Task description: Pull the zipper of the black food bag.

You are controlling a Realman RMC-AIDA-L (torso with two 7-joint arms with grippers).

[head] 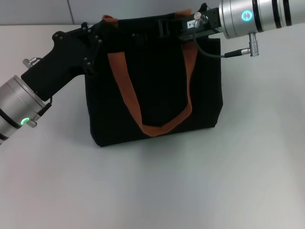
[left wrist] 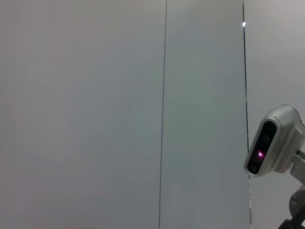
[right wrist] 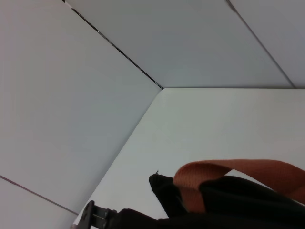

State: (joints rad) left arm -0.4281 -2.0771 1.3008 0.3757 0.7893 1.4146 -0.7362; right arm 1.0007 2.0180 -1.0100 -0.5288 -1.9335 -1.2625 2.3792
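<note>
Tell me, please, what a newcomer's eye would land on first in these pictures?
Most likely the black food bag, standing upright mid-table with its orange-brown handles draped down the front. Next, the two arms meeting at its top edge: the left gripper at the bag's left corner, the right gripper over its top.

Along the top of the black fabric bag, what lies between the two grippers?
In the head view, only the boxy black fabric bag's top edge lies between the left gripper and the right gripper; no zipper pull shows.

We saw the left gripper reaching in from the lower left, and the right gripper from the upper right.
</note>
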